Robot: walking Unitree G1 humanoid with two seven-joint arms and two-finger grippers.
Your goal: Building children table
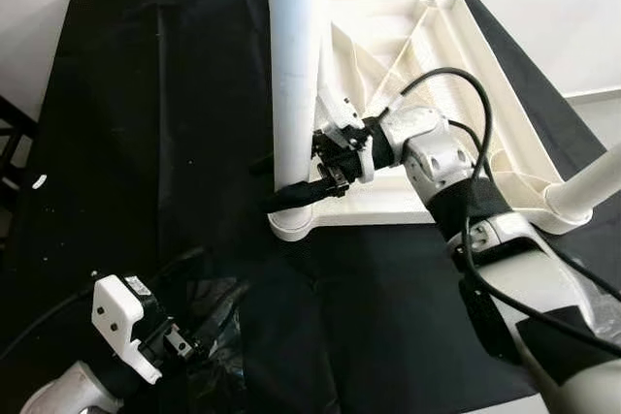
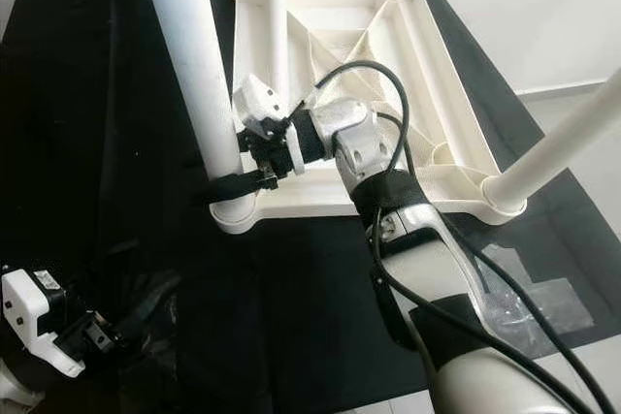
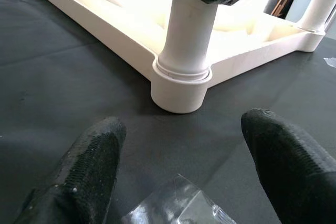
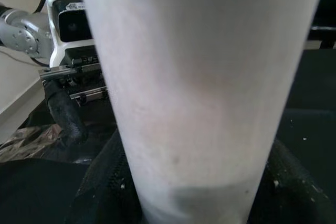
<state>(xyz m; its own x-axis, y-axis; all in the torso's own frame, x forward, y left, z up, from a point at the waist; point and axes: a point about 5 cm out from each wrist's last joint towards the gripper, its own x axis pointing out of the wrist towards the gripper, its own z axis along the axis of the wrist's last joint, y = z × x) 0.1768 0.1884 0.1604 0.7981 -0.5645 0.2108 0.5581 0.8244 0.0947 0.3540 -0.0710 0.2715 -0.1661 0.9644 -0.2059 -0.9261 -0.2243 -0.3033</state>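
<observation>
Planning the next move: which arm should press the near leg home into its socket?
Right. The right tool is already clamped on the near leg just above its socket; the left tool hangs open, apart, over the black cloth.

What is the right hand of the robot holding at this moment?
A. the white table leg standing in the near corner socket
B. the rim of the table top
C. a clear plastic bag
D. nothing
A: the right hand has its black fingers closed around the white table leg, just above the corner socket.
</observation>
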